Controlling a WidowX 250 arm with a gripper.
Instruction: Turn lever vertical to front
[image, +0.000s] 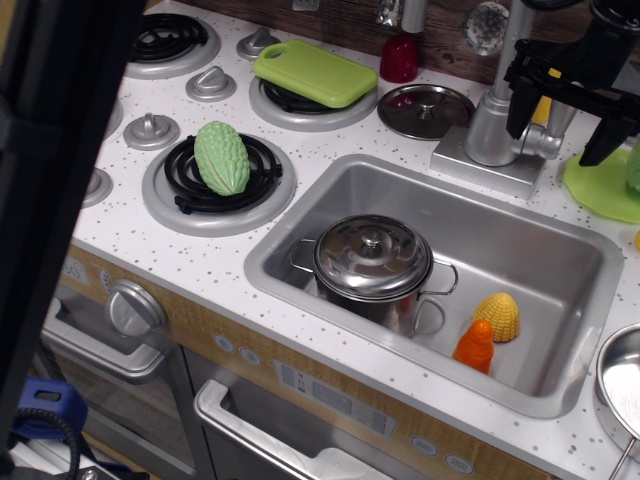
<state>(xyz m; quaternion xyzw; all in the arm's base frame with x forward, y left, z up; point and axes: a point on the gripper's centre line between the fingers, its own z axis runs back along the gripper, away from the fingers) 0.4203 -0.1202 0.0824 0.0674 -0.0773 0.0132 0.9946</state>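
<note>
The grey cylindrical faucet body (490, 128) stands on its base behind the sink, with the thin pipe (516, 40) rising from it. The lever (548, 138) is a short silver-grey paddle on a stub on the body's right side, angled up and to the right. My black gripper (562, 128) hangs at the top right. Its fingers (521, 112) stand wide apart, one on each side of the lever, and I cannot tell if either touches it. The jaws are open. The lever's upper end is partly hidden behind the gripper.
The steel sink (330, 195) holds a lidded pot (373, 265), a yellow toy (497, 315) and an orange toy (475, 345). A green plate (600, 185) lies right of the faucet. A loose lid (425, 108), a red cup (399, 58), a green cutting board (313, 72) and a green gourd (221, 157) sit to the left.
</note>
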